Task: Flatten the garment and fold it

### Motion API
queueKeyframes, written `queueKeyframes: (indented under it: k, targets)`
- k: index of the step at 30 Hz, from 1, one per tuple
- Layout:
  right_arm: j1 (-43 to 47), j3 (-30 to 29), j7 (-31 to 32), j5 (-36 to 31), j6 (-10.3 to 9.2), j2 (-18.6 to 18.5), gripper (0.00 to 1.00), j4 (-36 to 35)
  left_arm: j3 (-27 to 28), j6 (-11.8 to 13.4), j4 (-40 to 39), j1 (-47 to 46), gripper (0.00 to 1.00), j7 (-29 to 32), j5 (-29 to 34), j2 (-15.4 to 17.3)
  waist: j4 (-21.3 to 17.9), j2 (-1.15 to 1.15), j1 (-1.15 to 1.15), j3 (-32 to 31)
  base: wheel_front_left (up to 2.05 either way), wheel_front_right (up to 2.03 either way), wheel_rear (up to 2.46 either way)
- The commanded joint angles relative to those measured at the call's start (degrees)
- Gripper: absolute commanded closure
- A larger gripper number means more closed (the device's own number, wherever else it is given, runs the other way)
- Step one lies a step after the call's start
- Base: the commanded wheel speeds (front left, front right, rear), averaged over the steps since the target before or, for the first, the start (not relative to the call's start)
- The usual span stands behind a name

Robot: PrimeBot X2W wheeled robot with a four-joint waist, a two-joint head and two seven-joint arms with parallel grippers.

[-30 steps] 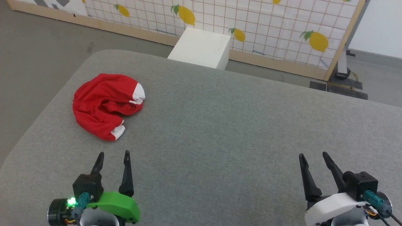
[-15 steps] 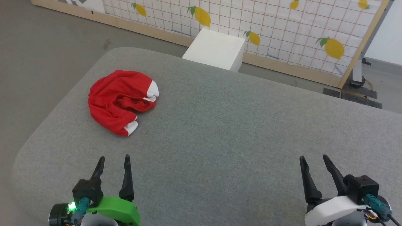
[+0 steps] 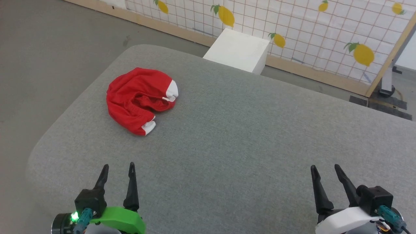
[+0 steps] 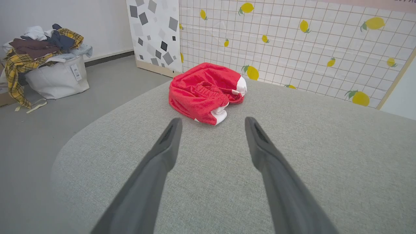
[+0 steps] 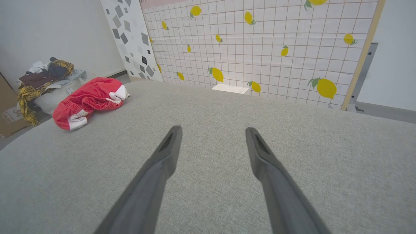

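One soft, bright-red sports garment (image 3: 139, 97) with white trim bands lies in a crumpled heap on the grey fabric-covered table (image 3: 247, 139). It sits toward the far left corner, well apart from both grippers. Judged from this lie, neither flattening nor folding has begun.

Left gripper (image 3: 118, 165), green-shelled, sits at the near left edge with its fingers moderately parted and nothing between them. Right gripper (image 3: 325, 167), white-shelled, sits at the near right, likewise parted and empty.

Handling assessment:
- **Material:** the cloth appears light, limp and not fragile. It will likely sag from any pinch point and hold no shape of its own.
- **Risks:** the textured table cover probably grips, so dragging may bunch the fabric. The layers are doubled over one another, so a deep pinch risks taking several at once.
- **Recommended holds:** the exposed white trim band at the near end (image 3: 149, 127) and the second white band on the right side (image 3: 173, 88), one per gripper, then lift and spread.
- **Alternative hold:** the gathered waistband (image 4: 208, 88) inside the fold.
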Motion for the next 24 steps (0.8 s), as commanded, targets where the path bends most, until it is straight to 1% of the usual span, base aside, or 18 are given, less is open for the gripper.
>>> queueKeyframes:
  k: [1,24]
  targets:
    - [0.7,0.0,-0.6,0.6,-0.06,0.0,0.00,0.4,0.0,-0.4,0.2,1.0,0.00,-0.6,-0.7,0.1,0.6,0.45,0.00,0.1,0.00,0.00,0.00]
    - [0.8,-0.5,-3.4,2.1,-0.07,0.0,0.00,3.1,0.4,-1.0,1.6,1.7,0.00,-3.3,-2.3,0.0,6.0,0.56,0.00,1.0,0.00,0.00,0.00]
